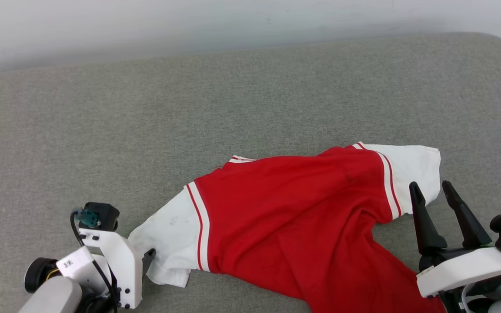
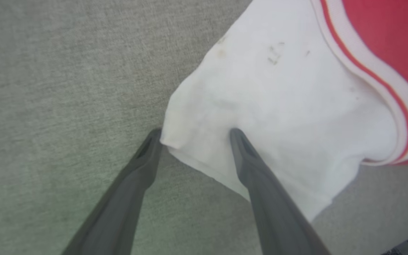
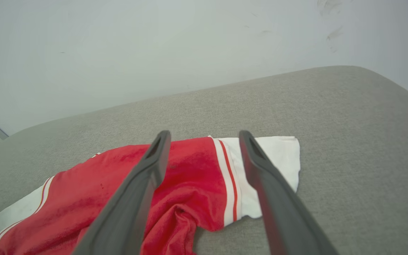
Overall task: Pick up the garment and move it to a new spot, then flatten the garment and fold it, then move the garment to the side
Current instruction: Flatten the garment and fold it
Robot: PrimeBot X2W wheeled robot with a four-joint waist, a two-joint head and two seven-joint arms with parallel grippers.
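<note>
Red-bodied and white-sleeved, the garment [image 1: 289, 217] lies rumpled on the near part of the grey cushion [image 1: 189, 108]. The left gripper [image 2: 195, 136] stands wide open astride the corner of the left sleeve [image 2: 278, 106]. One fingertip seems to press the cloth, though contact is hard to judge. The right gripper [image 1: 431, 191], equally wide open and holding nothing, is held well above the table, still short of the right sleeve [image 1: 415, 161].

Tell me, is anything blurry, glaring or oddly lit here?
Head view: soft, even light, no glare, the garment sharp. Left wrist view: the left gripper looms blurred, the sleeve soft. Right wrist view: the right gripper is blurred, the garment behind clearer.
</note>
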